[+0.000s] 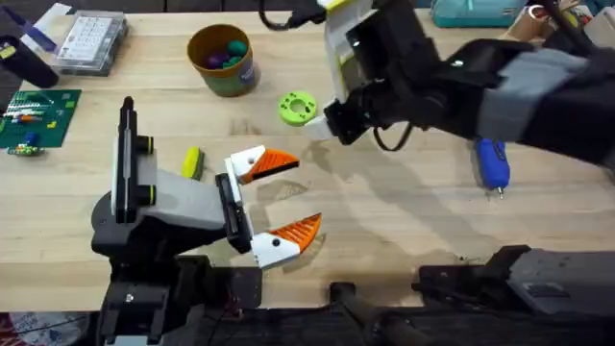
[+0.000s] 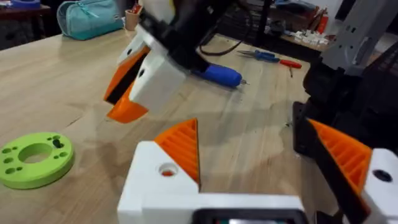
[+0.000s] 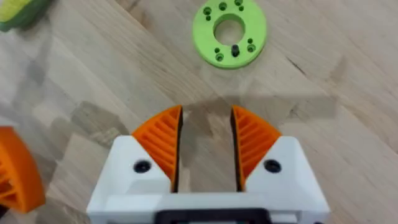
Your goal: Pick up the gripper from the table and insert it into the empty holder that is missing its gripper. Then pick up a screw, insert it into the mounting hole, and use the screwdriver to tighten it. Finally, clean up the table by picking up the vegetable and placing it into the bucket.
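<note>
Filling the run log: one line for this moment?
left claw open, empty | right claw open above table, near green ring-shaped plastic disc | blue pen-shaped screwdriver untouched

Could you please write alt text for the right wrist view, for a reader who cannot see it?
The right tool, white with orange ribbed pads, hangs open and empty over the wooden table. Just beyond its tips lies a flat green ring with small holes round its centre, a dark screw standing in one of them.

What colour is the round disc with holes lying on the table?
Bright green disc, clearest in the right wrist view.
</note>
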### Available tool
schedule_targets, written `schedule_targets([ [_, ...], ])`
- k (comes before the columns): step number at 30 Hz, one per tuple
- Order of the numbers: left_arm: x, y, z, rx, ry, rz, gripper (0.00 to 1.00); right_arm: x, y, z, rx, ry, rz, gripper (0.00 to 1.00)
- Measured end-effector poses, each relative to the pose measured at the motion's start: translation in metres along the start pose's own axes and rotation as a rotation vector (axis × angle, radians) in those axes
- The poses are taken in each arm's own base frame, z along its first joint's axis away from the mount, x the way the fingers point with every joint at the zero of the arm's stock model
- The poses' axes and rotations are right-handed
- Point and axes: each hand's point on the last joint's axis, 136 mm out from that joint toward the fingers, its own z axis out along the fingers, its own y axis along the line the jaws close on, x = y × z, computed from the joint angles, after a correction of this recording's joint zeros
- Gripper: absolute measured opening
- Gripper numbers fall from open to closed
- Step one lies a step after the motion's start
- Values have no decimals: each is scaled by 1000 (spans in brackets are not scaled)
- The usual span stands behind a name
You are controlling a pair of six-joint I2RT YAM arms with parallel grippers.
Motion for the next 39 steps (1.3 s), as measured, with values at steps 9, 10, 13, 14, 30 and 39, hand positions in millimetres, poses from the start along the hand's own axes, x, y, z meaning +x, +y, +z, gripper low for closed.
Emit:
schedule_targets([
  [9,0,0,0,0,0,0,987,-24,-4,41,2,16,-1,432],
  [10,0,0,0,0,0,0,988,-27,-4,45,3,11,-2,432],
  [13,0,0,0,0,0,0,987,-31,-6,56,8,0,-5,432],
  [14,0,0,0,0,0,0,987,-31,-8,58,15,0,-5,432],
  [30,0,0,0,0,0,0,986,-33,-20,74,75,-14,-13,432],
  [39,0,0,0,0,0,0,986,-22,-22,90,77,20,-11,432],
])
